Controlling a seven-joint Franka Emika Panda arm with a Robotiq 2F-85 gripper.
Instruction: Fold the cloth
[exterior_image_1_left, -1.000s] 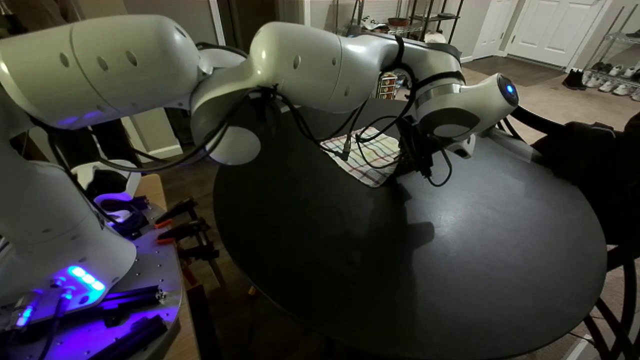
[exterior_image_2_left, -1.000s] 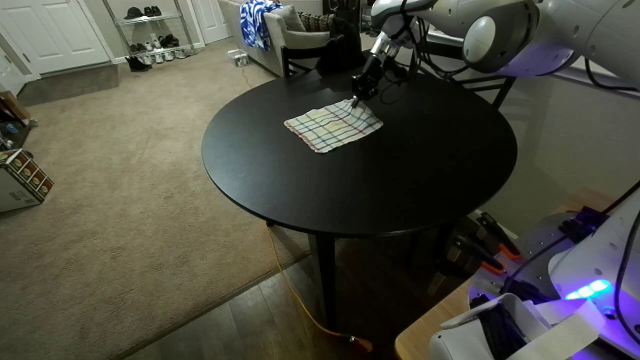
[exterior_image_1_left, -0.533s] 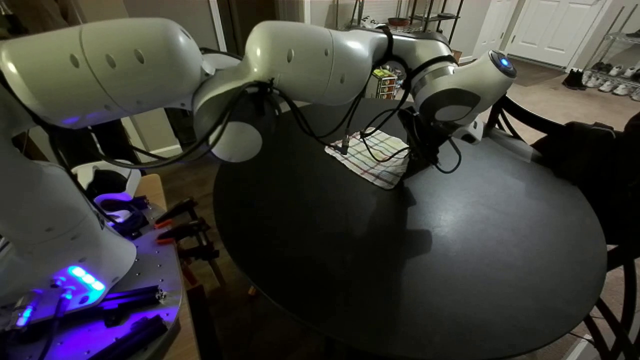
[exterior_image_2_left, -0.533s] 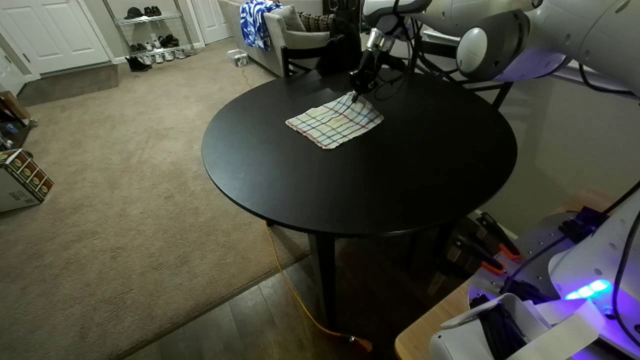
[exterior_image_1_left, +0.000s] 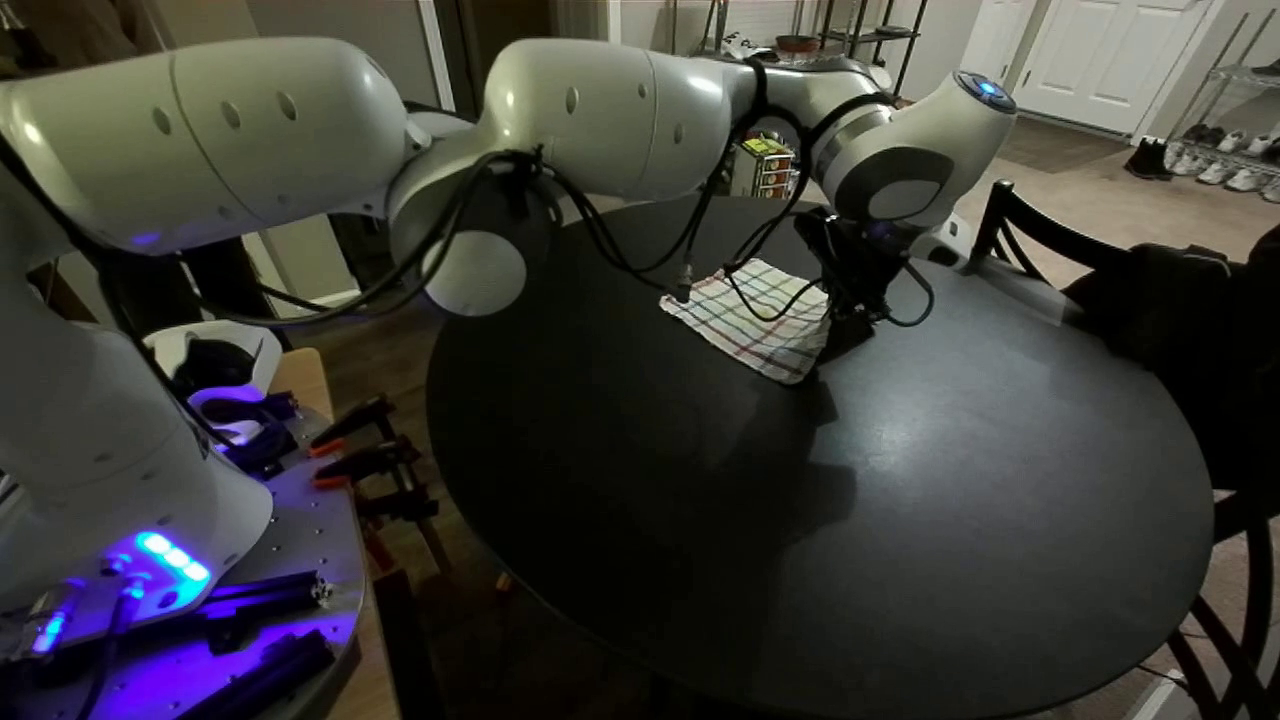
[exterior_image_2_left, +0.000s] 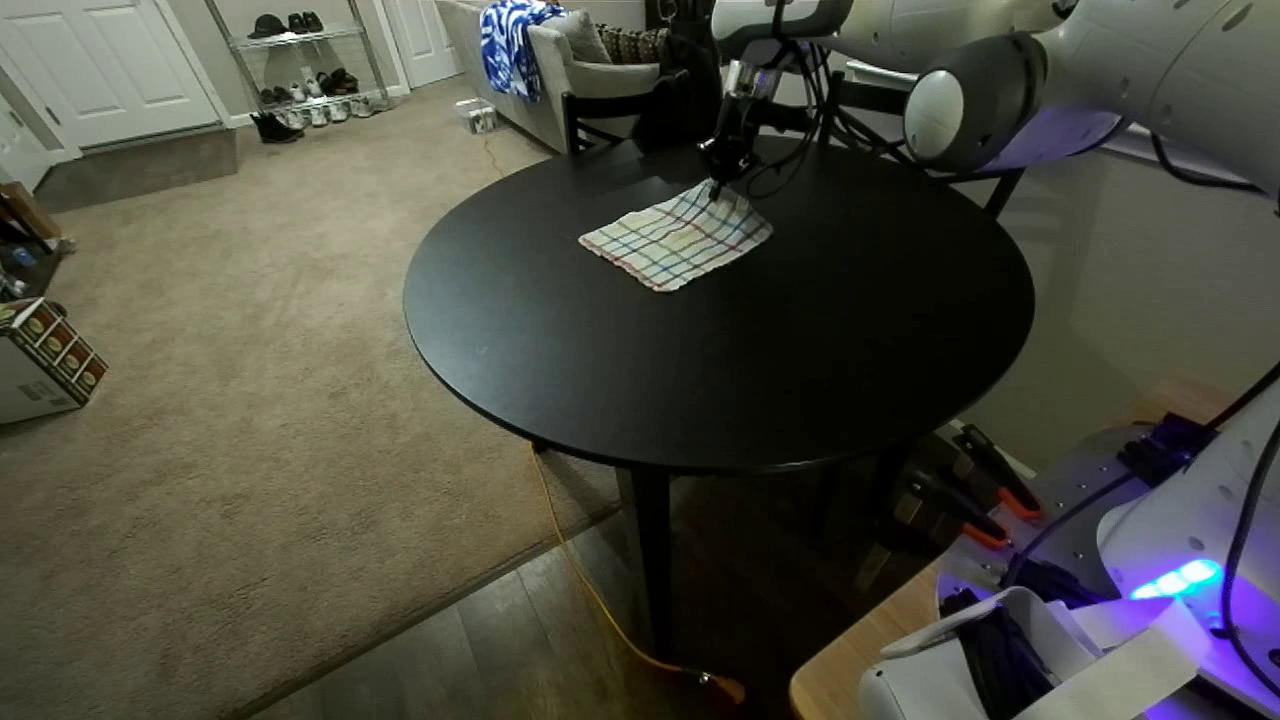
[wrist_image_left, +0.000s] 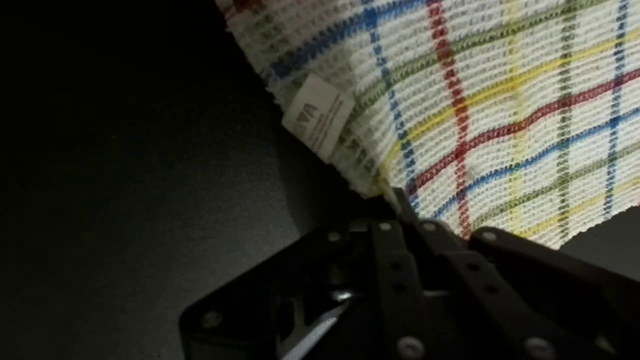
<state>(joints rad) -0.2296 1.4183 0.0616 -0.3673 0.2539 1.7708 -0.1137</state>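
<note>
"Cloth (exterior_image_2_left: 675, 240) first: where is it?"

"On the round black table (exterior_image_2_left: 700, 380), in its far half as both exterior views show it. Most of it lies spread out, white with red, blue, yellow and green stripes."

"And the jaws?"

"Closed, with a bit of its edge pinched between the tips. Up close, in the wrist view, the weave bends sharply where they bite."

"Near anything I'd recognise?"

"A small white label (wrist_image_left: 318, 117) with dark print, on the same edge, near the tips."

"Is that spot off the table?"

"It looks drawn up to a low peak in an exterior view. How much of the rest is lifted, I cannot tell."

"Anything in the way of seeing it?"

"Black cables (exterior_image_1_left: 600, 238), yes. They hang from the white arm (exterior_image_1_left: 590, 120) and cross in front of part of the cloth in an exterior view."

"Beyond the table, in an exterior view?"

"A pale sofa (exterior_image_2_left: 551, 72) with a blue and white blanket (exterior_image_2_left: 510, 50) over it, and a dark chair (exterior_image_2_left: 608, 106) near the table."
</note>
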